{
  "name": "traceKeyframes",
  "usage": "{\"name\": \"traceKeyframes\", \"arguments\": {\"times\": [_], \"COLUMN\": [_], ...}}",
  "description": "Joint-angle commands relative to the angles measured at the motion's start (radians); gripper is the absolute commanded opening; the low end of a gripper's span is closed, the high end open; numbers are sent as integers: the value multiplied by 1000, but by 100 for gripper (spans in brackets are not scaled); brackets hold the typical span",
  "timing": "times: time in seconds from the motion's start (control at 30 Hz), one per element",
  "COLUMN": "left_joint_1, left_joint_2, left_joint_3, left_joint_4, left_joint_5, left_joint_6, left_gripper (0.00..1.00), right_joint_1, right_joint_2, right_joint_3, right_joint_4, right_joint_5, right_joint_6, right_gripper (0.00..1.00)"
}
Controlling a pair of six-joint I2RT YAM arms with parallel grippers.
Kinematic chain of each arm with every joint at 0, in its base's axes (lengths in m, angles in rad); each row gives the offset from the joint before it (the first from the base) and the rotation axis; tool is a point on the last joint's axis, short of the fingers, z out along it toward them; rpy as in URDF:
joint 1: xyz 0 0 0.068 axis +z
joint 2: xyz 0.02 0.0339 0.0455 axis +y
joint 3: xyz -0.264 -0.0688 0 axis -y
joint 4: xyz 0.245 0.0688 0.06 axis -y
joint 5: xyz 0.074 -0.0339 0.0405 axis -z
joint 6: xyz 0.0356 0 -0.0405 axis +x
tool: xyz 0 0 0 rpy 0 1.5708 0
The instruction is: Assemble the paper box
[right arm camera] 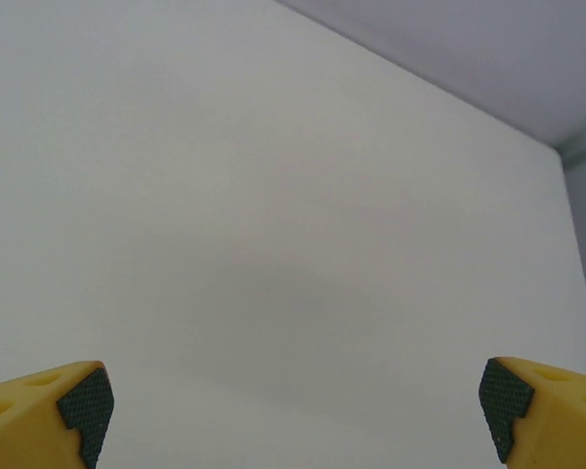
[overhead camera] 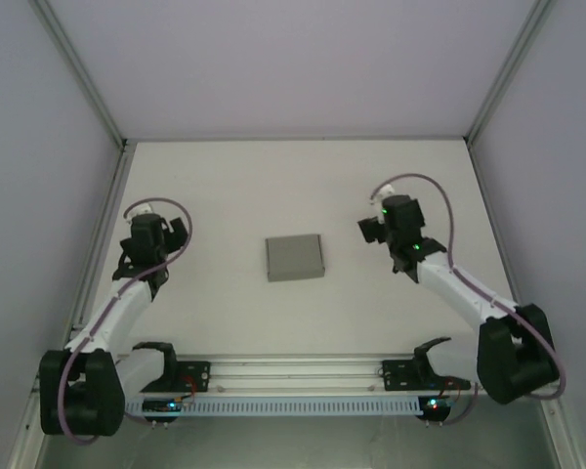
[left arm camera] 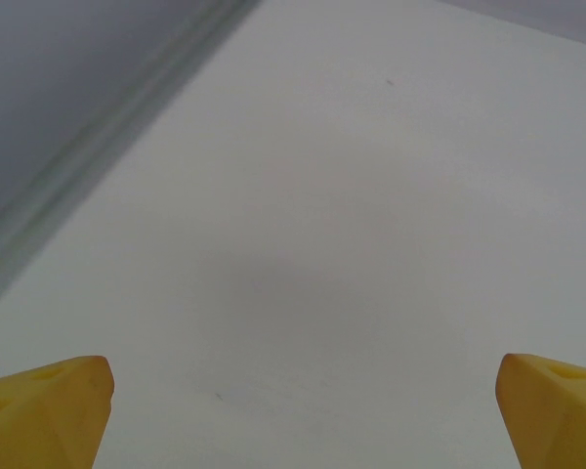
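a small grey paper box point(overhead camera: 294, 257) lies in the middle of the tabletop point(overhead camera: 225, 186), well apart from both arms. your left claw point(left arm camera: 303, 415) and right claw point(right arm camera: 298, 415) are spread wide, empty. nudge the light box from one side and it may skate away or buckle.

White tabletop point(overhead camera: 225, 186) w/ pale lavender walls point(overhead camera: 293, 59) on 3 sides, alu corner posts point(overhead camera: 82, 73)

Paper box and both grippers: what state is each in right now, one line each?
paper box: looks folded into a low closed box, lying flat mid-table, nothing touching it.
left gripper: open, empty, above bare table.
right gripper: open, empty, above bare table.
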Motion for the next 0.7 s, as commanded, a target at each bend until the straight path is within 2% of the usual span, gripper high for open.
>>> {"name": "traceKeyframes", "arguments": {"times": [0.0,0.13,0.3,0.4,0.5,0.53,0.57,0.63,0.67], "left_joint_1": [15,17,23,32,58,62,62,64,64], "left_joint_2": [6,65,230,279,397,454,453,536,498], "left_joint_3": [-105,-220,-243,-235,-250,-255,-240,-199,-155], "left_joint_4": [344,607,776,847,995,1088,1016,1068,914], "left_joint_5": [-57,-35,-12,38,100,135,196,177,188], "left_joint_6": [125,216,247,270,239,262,270,281,269], "left_gripper": [100,100,100,100,99,100,100,100,99], "right_joint_1": [-88,-215,-326,-341,-324,-315,-318,-319,-321], "right_joint_2": [-20,25,164,257,372,328,314,357,342], "right_joint_3": [-159,-322,-334,-334,-372,-365,-349,-313,-287], "right_joint_4": [305,613,748,822,1034,940,891,889,809], "right_joint_5": [-12,-114,-213,-266,-260,-279,-297,-288,-269], "right_joint_6": [119,204,253,259,225,216,215,222,230], "right_gripper": [99,99,99,99,99,99,99,99,99]}}
